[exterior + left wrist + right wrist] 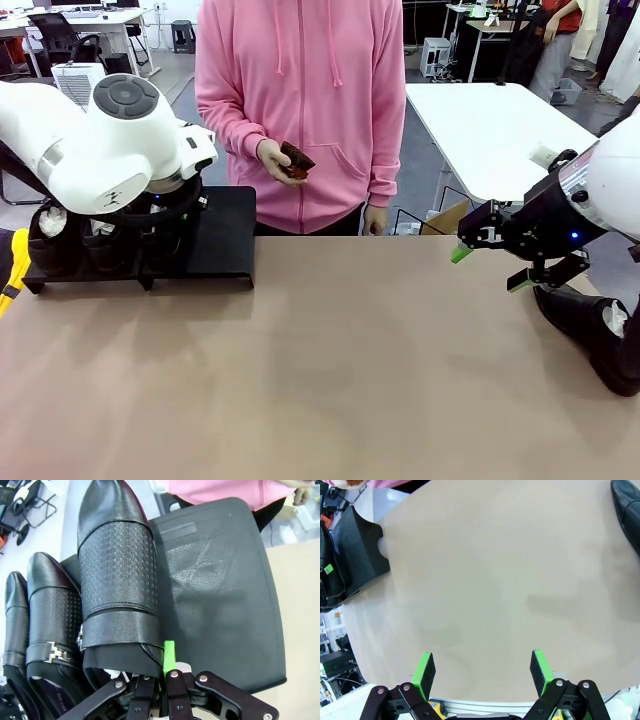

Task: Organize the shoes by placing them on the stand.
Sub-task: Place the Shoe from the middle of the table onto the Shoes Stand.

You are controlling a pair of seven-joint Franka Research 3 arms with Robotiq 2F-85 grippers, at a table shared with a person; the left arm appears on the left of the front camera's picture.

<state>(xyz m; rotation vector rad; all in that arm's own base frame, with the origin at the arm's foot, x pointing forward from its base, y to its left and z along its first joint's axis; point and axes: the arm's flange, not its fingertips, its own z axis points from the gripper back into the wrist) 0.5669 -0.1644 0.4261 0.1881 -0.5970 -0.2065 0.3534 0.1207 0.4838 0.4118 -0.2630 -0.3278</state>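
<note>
In the left wrist view, three glossy black shoes lie side by side on the left part of the black stand (220, 595). My left gripper (162, 656) is shut on the back collar of the largest shoe (117, 580), the rightmost one. Beside it lie a buckled shoe (52, 615) and a third shoe (15, 615). In the front view the stand (225, 240) sits at the far left under my left arm. Another shoe (600, 340) lies on the table at the far right. My right gripper (490, 265) hovers open just left of that shoe (627, 510), holding nothing.
A person in a pink hoodie stands at the far side and holds a small brown packet (296, 160) in one hand. The stand's right half (225, 555) is bare. A white table (500, 130) stands behind at the right.
</note>
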